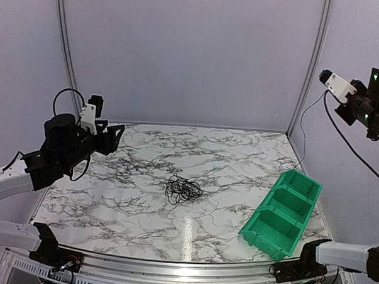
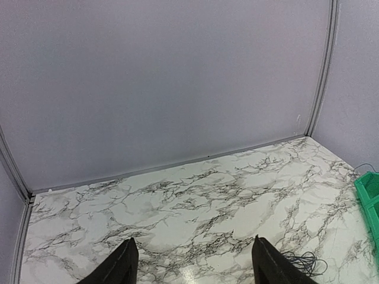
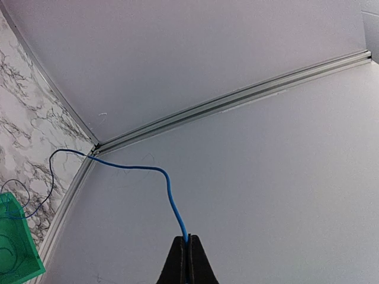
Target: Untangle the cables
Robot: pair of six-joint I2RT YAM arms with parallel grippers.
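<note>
While my right gripper (image 3: 188,241) is pinched closed on a blue cable (image 3: 171,190), that strand begins right at my fingertips. I hold it high above the far end of the green bin (image 1: 268,241). From the pinch it arcs away, sags, and drops toward the bin's far corner, so its long axis runs steeply from my raised hand down to the bin. Thin dark loops show at the bin's edge in my right wrist view. I cannot tell whether the blue strand ends there or trails on across the table (image 1: 226,156).

Left of the bin, near the middle of the marble, lies the black tangle (image 1: 183,189), a small loopy knot flat on the surface, well apart from the bin. I see no strand linking it to what I hold.

Farther left of the bin, beyond the tangle, my left gripper (image 1: 116,137) hangs above the table with its jaws spread wide and nothing between them. From its wrist camera the knot sits low and to the right, just outside my right-hand fingertip.

As I judge it, the left arm is much the nearer to the tangle. Reaching it means going down and toward the bin, while the right hand carries its strand clear.
</note>
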